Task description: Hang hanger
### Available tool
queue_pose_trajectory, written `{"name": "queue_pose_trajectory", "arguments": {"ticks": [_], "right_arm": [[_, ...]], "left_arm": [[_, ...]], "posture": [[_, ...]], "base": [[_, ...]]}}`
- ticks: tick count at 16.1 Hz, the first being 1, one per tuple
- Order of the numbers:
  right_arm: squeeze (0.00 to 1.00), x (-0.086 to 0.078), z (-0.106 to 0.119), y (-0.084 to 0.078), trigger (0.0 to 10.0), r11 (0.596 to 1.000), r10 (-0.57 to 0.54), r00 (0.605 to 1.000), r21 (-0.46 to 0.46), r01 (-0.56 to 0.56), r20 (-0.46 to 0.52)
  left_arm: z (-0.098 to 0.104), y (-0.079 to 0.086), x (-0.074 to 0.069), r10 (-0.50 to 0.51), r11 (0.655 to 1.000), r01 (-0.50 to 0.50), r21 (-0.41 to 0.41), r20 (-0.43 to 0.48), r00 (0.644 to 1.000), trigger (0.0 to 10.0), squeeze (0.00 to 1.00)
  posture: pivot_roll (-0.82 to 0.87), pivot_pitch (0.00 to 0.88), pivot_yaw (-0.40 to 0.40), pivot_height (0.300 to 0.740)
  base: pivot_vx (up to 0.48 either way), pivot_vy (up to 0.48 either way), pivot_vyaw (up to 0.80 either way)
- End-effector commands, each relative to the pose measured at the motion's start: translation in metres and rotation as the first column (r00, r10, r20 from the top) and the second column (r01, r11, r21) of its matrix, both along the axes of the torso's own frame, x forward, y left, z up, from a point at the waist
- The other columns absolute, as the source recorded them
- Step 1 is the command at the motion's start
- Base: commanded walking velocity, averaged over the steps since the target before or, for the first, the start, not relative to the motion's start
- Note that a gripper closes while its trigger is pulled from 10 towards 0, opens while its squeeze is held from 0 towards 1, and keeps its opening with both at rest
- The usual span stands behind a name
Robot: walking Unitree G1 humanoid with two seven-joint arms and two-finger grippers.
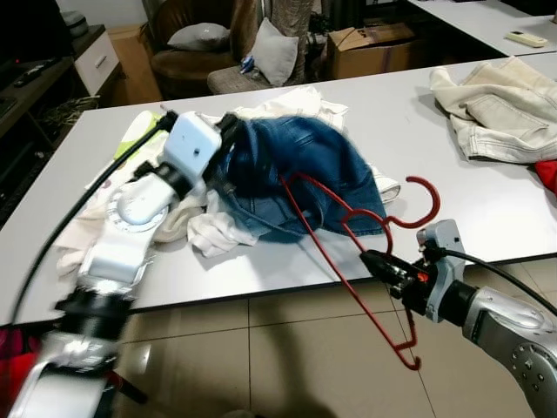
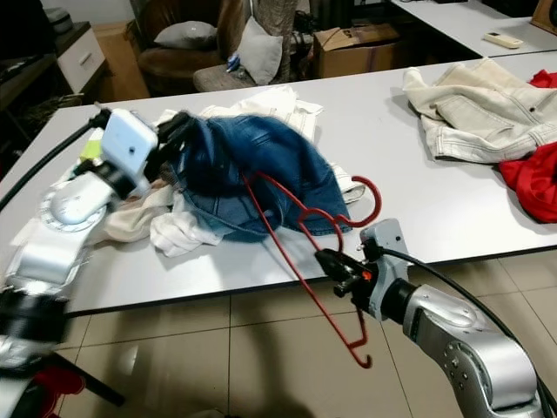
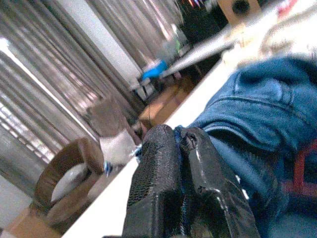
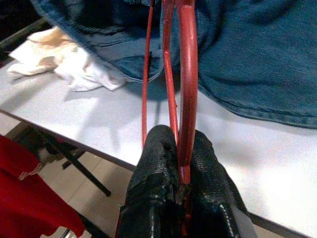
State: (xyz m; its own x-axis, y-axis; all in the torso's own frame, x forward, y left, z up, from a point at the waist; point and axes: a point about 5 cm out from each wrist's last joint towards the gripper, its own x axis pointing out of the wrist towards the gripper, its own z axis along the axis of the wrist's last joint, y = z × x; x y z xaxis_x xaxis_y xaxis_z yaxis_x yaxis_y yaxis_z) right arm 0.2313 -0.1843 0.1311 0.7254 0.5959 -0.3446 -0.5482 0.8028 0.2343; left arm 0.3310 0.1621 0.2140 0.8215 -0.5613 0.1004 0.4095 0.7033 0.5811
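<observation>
Right wrist view gave me the clearest look: my right gripper (image 4: 179, 163) had its two black fingers pinched tight on the red hanger (image 4: 187, 89), a thin wire frame with a thicker plastic-looking bar running up between the pads. From the head camera I saw that hanger (image 1: 348, 235) tilted off the table edge, its hook curling above the gripper and its upper end pushed into the blue jeans (image 1: 296, 174). My left gripper (image 1: 228, 165) was closed too, its fingers clamped on a fold of the denim at the garment's left side. The jeans sat bunched over a pile of white clothes (image 1: 204, 231) on the white table (image 1: 487, 209). A cream jacket (image 1: 496, 104) lay well apart to the right beside a red garment (image 2: 533, 178). Beyond the table stood a brown armchair (image 1: 187, 52) and a cardboard box (image 1: 370, 48); tan tiles (image 1: 287, 357) covered the floor.
</observation>
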Motion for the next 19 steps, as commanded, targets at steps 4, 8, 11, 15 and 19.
{"name": "queue_pose_trajectory", "arguments": {"ticks": [4, 8, 11, 15, 19], "right_arm": [[0.00, 0.001, -0.001, -0.005, 10.0, 0.999, -0.046, 0.999, -0.014, 0.045, -0.020], [0.00, 0.004, 0.003, -0.005, 10.0, 0.998, -0.057, 0.998, -0.003, 0.057, 0.003], [0.00, 0.006, 0.005, -0.003, 10.0, 0.998, -0.054, 0.998, 0.010, 0.054, 0.014], [0.00, 0.007, 0.009, -0.003, 10.0, 0.999, -0.048, 0.998, 0.021, 0.048, 0.030], [0.00, 0.003, 0.011, -0.002, 10.0, 0.998, -0.048, 0.998, 0.033, 0.047, 0.045]], "left_arm": [[-0.041, 0.030, -0.029, -0.080, 0.965, 0.165, 0.202, -0.372, 0.925, 10.0, 1.00], [-0.015, 0.034, -0.030, -0.171, 0.985, 0.152, -0.081, -0.353, 0.920, 10.0, 1.00], [-0.020, 0.023, -0.020, -0.211, 0.949, 0.084, -0.304, -0.416, 0.884, 10.0, 1.00], [-0.052, 0.021, 0.009, 0.007, 0.959, -0.162, -0.234, -0.551, 0.835, 10.0, 1.00], [-0.068, 0.020, 0.026, -0.060, 0.864, -0.302, -0.404, -0.677, 0.733, 10.0, 0.00]], "posture": [[-0.14, 0.000, 0.135, 0.740], [-0.14, 0.000, 0.128, 0.740], [-0.13, 0.000, 0.127, 0.740], [-0.14, 0.000, 0.131, 0.740], [-0.16, 0.000, 0.151, 0.740]], "base": [[0.000, 0.000, 0.00], [0.000, 0.000, 0.00], [0.000, 0.000, 0.00], [0.000, 0.000, 0.00], [0.000, 0.000, 0.00]]}}
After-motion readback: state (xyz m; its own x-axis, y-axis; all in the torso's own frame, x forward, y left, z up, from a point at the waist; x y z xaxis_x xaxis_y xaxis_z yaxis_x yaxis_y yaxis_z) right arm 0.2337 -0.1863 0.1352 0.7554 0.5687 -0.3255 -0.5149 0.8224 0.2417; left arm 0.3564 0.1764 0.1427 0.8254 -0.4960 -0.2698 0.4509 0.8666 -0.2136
